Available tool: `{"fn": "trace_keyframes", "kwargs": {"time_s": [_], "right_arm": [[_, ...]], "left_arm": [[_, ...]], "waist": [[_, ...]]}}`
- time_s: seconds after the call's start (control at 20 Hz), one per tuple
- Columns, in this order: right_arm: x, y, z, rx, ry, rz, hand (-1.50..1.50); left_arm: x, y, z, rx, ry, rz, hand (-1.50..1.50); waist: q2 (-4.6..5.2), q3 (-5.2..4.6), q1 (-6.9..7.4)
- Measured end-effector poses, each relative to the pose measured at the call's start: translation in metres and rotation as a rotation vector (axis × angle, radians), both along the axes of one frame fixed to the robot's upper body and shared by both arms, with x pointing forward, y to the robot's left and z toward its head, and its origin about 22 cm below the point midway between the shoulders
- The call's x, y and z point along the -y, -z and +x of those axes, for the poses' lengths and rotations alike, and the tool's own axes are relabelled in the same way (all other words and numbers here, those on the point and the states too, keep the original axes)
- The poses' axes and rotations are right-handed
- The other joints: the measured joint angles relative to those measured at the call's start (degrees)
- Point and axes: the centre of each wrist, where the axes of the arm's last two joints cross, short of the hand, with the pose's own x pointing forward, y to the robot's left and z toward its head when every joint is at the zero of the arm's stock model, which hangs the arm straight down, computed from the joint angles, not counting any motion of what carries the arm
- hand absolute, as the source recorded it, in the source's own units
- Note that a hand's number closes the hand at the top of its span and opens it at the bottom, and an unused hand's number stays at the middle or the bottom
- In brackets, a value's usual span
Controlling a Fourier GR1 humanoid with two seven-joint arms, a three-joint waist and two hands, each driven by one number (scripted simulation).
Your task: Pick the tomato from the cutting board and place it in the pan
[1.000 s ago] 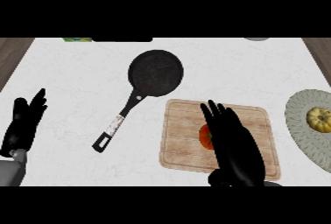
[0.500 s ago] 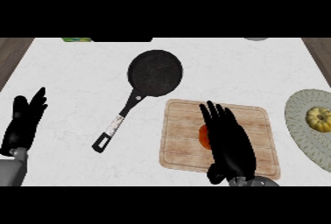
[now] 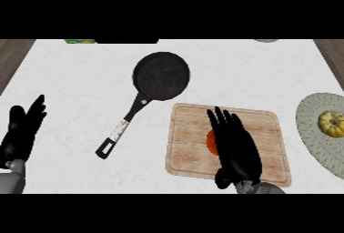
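Note:
A red tomato (image 3: 210,141) lies on the wooden cutting board (image 3: 269,132), mostly hidden by my right hand (image 3: 235,152). That hand is open, fingers straight and pointing away from me, lying over the tomato's right side. A black pan (image 3: 161,75) with a long handle (image 3: 122,129) sits up and left of the board, empty. My left hand (image 3: 21,132) rests open at the left edge, fingers up, far from the board.
A grey-green plate (image 3: 316,136) at the right edge carries a small yellow pumpkin-like thing (image 3: 331,122). A green object (image 3: 80,41) and a dark object (image 3: 128,41) sit at the counter's far edge. Wooden strips border the white counter's corners.
My right hand has drawn back slightly toward me and lower over the board; the tomato stays in place. The left hand has hardly moved.

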Motion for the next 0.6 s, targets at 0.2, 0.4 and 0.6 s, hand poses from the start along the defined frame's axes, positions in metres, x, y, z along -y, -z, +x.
{"fn": "trace_keyframes", "kwargs": {"time_s": [0.2,0.4,0.6], "right_arm": [[0.003,0.007,0.009,-0.016,0.008,-0.002,-1.50],[-0.007,0.013,0.011,-0.030,0.026,-0.011,-1.50],[0.000,0.024,0.016,-0.050,0.038,-0.031,-1.50]], "left_arm": [[0.001,0.002,-0.001,-0.003,0.002,-0.009,0.00],[-0.001,0.004,0.001,-0.003,0.000,-0.005,0.00],[-0.004,0.007,0.001,-0.005,0.001,-0.008,0.00]], "waist": [[0.01,0.00,0.02],[0.02,0.00,-0.01],[0.02,-0.01,-0.01]]}}
